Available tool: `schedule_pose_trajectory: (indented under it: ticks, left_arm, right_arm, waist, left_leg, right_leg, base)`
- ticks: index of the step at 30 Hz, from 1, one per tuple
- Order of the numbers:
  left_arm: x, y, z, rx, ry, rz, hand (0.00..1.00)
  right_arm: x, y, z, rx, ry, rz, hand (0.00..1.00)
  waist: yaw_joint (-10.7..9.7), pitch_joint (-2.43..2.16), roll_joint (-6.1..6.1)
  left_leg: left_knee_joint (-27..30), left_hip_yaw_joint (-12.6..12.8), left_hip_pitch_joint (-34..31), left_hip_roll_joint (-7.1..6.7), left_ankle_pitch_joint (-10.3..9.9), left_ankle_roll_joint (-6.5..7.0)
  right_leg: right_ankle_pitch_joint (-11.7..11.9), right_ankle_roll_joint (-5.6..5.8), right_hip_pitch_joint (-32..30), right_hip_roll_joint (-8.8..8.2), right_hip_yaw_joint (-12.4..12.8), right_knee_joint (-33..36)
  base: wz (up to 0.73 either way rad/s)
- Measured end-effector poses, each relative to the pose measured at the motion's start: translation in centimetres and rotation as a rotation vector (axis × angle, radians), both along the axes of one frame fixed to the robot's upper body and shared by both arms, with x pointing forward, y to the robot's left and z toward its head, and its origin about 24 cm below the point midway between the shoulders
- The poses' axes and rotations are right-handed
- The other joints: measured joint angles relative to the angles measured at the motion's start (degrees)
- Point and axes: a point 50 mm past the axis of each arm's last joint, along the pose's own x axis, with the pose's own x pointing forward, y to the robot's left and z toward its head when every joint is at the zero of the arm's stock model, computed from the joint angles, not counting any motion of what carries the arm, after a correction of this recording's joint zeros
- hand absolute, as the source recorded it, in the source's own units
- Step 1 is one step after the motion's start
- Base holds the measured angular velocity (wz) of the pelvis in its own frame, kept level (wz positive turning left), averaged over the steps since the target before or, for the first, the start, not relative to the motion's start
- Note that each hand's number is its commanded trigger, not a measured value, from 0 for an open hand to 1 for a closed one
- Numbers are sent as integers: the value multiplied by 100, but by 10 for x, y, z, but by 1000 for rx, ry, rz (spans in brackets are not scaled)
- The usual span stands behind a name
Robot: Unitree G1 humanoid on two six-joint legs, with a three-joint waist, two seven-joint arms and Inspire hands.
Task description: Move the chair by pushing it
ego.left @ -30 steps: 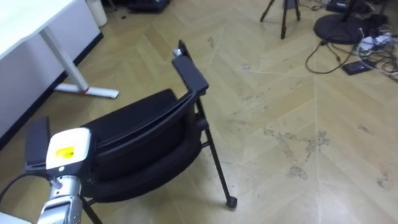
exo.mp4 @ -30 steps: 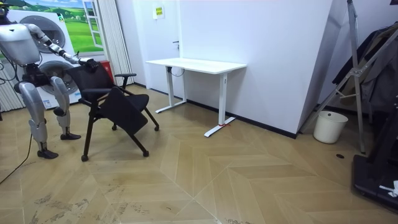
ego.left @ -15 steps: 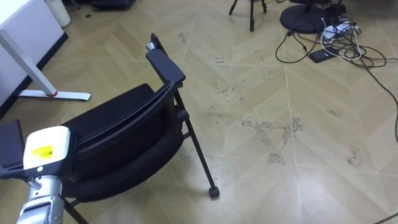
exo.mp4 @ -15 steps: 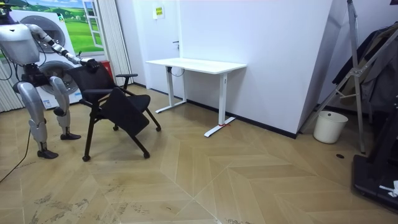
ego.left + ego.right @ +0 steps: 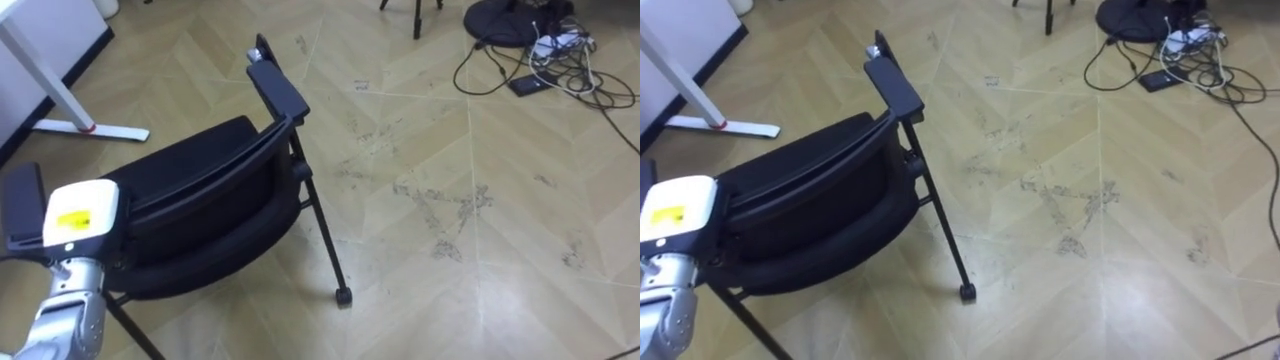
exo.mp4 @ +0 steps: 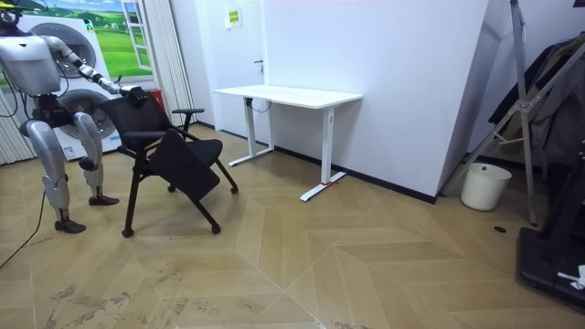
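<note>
Your left hand [image 5: 77,220] rests at the back of the chair [image 5: 205,215]; its grip is hidden, so I cannot tell; the chair has edged toward the desk [image 6: 289,94].

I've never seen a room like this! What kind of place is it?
Probably a robot test lab or an office room: a plain white desk stands by the wall, loose cables lie on the wooden floor, and a robot stands behind a black chair.
</note>
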Motion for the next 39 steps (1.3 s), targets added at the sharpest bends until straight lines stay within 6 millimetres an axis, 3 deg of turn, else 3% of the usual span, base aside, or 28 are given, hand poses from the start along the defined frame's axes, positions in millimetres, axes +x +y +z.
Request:
schedule_pose_trajectory:
  ticks: [7, 22, 32, 39]
  left_arm:
    - [7, -8, 3, 9, -1, -41, 100]
    - [21, -19, 9, 35, -12, -111, 100]
    - [32, -29, 14, 51, -20, -183, 100]
    - [36, -30, 18, 59, -30, -199, 100]
  right_arm:
    - [39, 38, 10, -158, 82, 243, 0]
    - [78, 110, 3, -540, 356, 632, 0]
    - [83, 133, -15, -604, 498, 813, 0]
    - [89, 145, -16, -721, 553, 845, 0]
  waist:
    - [231, 31, -65]
    - [579, 26, -189]
    - [847, 38, -269]
    - [893, 63, -336]
  left_leg:
    - [-15, 26, 120, 12, 0, 0]
    - [-44, 45, 117, 15, 0, 0]
    - [-43, -5, 115, 23, 0, 0]
    - [-42, -26, 107, 30, 1, -1]
  right_leg:
    - [3, -5, 66, 5, -21, 25]
    - [29, -18, 92, 9, -27, -33]
    - [32, -22, 113, 10, -65, -38]
    - [32, -22, 113, 10, -103, -38]
  base:
    - [-2]
    - [0]
    - [1]
    - [0]
